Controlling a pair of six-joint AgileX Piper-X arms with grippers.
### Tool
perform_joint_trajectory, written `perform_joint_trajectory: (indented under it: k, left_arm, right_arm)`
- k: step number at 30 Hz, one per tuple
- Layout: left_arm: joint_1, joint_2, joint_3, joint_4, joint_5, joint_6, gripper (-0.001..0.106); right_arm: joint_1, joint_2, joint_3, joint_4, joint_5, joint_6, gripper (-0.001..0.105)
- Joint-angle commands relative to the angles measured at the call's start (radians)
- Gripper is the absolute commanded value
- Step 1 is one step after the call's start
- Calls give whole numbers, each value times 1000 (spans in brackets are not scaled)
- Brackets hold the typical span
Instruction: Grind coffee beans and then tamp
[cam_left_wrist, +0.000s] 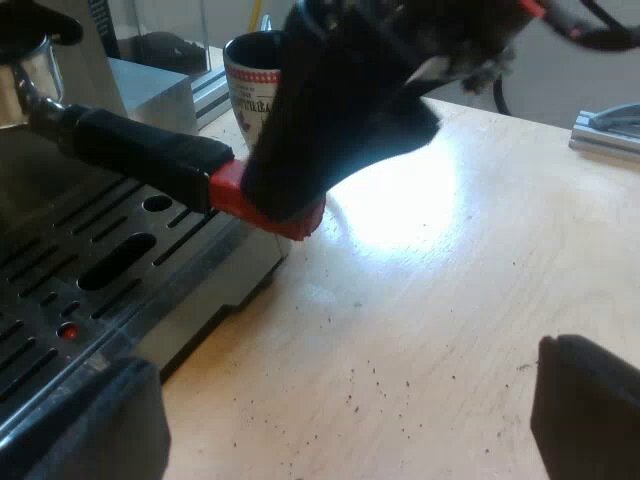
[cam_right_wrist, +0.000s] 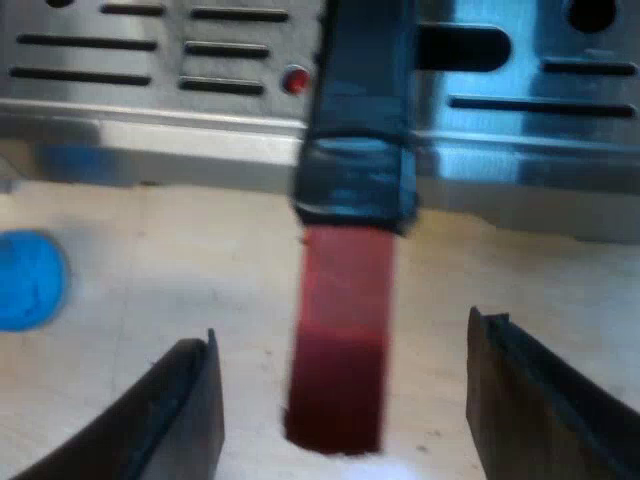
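The metal holder (cam_left_wrist: 18, 72) sits at the espresso machine's front, above the drip tray (cam_left_wrist: 95, 265). Its dark handle (cam_left_wrist: 140, 150) reaches out past the tray's edge and ends in red (cam_left_wrist: 232, 192). My right gripper (cam_right_wrist: 342, 335) is open, with one black finger on each side of the red end (cam_right_wrist: 340, 330) and a gap on both sides. From the left wrist view, the right gripper (cam_left_wrist: 340, 110) hangs as a dark mass over that red end. My left gripper (cam_left_wrist: 345, 400) is open over the wooden table (cam_left_wrist: 420, 320), holding nothing. A blue tamper (cam_right_wrist: 25, 280) lies on the table near the tray.
A patterned mug (cam_left_wrist: 248, 85) stands on the table just beyond the handle's red end. Dark coffee specks dot the wood near my left gripper. A metal rail (cam_left_wrist: 610, 130) lies at the table's far edge. The slotted drip tray (cam_right_wrist: 150, 60) carries a small red dot.
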Motion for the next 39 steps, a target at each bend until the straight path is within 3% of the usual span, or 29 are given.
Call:
perform_joint_trajectory:
  k: [1,13,20,24,27,31,33,35,39]
  left_arm:
    - [-5,-6,-9,-2,-5,0,76]
    - [-5,-6,-9,-2,-5,0,76]
    - [-5,-6,-9,-2,-5,0,76]
    - [-5,-6,-9,-2,-5,0,76]
    - [-5,-6,-9,-2,-5,0,76]
    - [-5,-6,-9,-2,-5,0,76]
    - [-5,-6,-9,-2,-5,0,76]
    - [-5,-6,-9,-2,-5,0,76]
    - [-5,-6,-9,-2,-5,0,76]
  right_arm:
    - [-4,14,12,-46,-7,-17,56]
    - [-4,30,171,-302,21,-46,56]
    - [-4,30,175,-327,66,-101,56]
    - [-4,30,175,-330,66,-101,55]
    - [-4,30,175,-330,66,-101,46]
    - [-4,30,175,-330,66,-101,19]
    - [-4,30,175,-330,66,-101,16]
    - [-4,30,175,-330,66,-101,0]
    - [12,25,175,-328,64,-99,0]
